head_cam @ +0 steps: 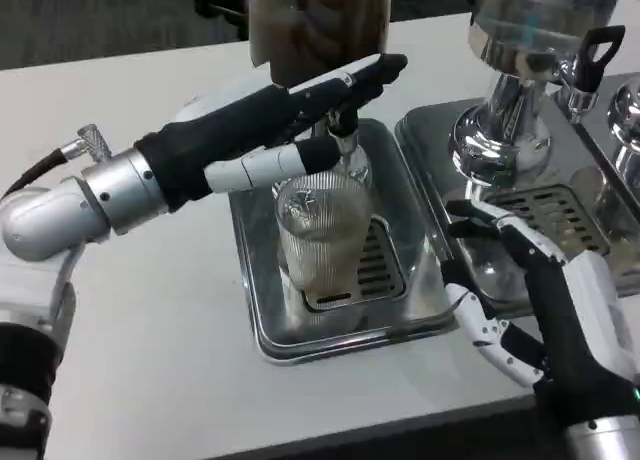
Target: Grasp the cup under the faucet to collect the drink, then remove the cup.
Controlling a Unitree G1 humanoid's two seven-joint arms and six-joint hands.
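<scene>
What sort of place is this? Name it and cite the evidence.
Likely a drinks-serving counter set up for testing: a dispenser faucet above a ribbed clear cup on a metal drip tray, with a second chrome dispenser beside it.

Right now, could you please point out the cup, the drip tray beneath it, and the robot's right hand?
cup [318, 235]: head view, middle of its ribbed glass wall.
drip tray [415, 245]: head view, bare right side of the steel tray.
right hand [535, 300]: head view, middle of the hand.
</scene>
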